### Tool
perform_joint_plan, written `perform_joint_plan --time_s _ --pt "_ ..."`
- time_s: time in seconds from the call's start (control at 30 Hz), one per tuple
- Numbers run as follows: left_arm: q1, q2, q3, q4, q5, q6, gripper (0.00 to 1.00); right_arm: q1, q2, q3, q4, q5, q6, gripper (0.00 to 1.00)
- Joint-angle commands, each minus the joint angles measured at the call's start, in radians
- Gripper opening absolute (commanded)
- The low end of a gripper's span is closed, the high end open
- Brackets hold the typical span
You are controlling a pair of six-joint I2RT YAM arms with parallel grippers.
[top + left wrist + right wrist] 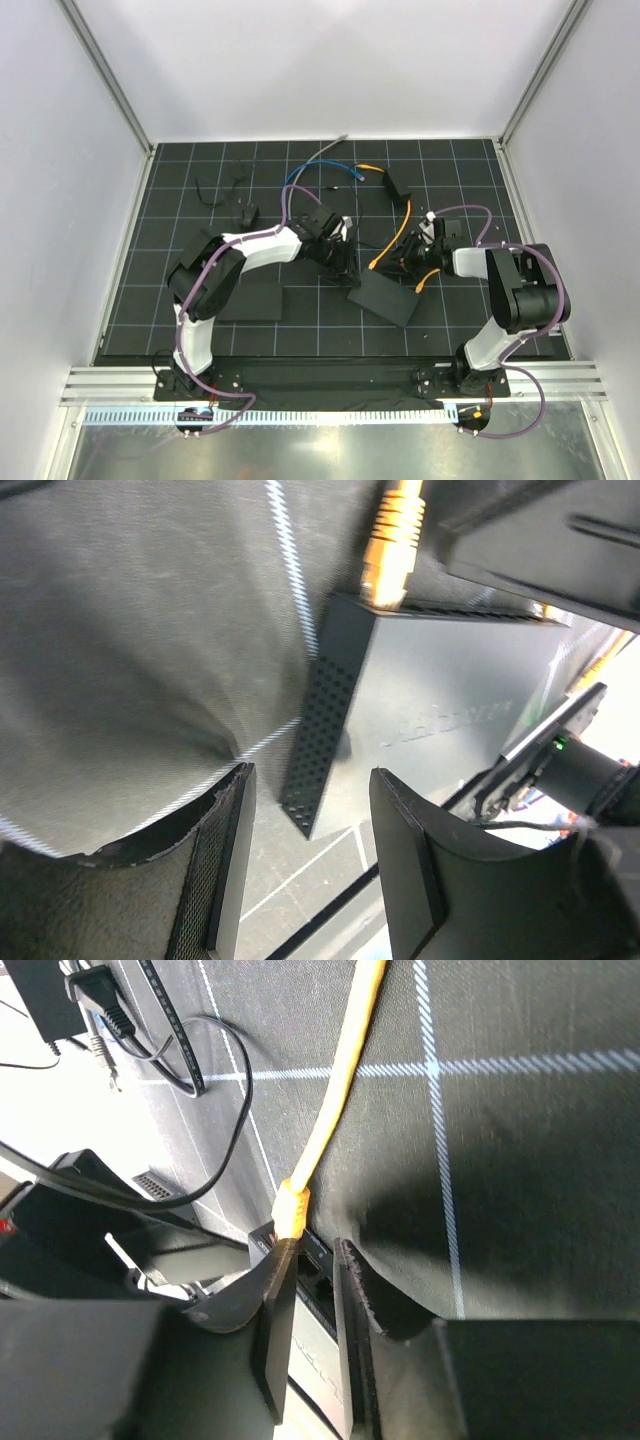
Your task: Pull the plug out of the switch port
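Observation:
The switch (pixel 388 298) is a black box lying on the gridded mat between my two grippers. The orange plug (pixel 375 263) sits in a port at its far left corner, with the orange cable (pixel 402 215) curving away behind it. In the left wrist view my left gripper (pixel 312 775) is open, and the switch's perforated side (pixel 318 740) is just ahead between the fingers without touching; the plug (pixel 390 540) is at the far end. In the right wrist view my right gripper (pixel 318 1250) is over the port face (pixel 318 1265), jaws slightly apart, with the plug (pixel 292 1210) at the left fingertip.
A flat black mat (pixel 250 300) lies left of the switch. A small black block with thin wires (pixel 247 213), a blue cable (pixel 300 175) and a grey cable (pixel 325 152) lie at the back. Black wires (pixel 220 1060) run near the plug.

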Motion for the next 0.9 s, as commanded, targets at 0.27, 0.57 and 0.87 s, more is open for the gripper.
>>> perform_joint_plan --time_s 0.27,0.57,0.87 --pt "-0.021 0.050 -0.017 0.108 0.073 -0.039 0.53 0.003 0.113 0.020 0.188 -0.110 0.026 0.37" --pt "-0.021 0.057 -0.038 0.114 0.066 -0.042 0.52 0.003 0.167 -0.007 0.246 -0.142 0.057 0.37" --pt "-0.027 0.067 -0.037 0.114 0.069 -0.045 0.52 0.003 0.182 -0.003 0.233 -0.170 0.020 0.37"
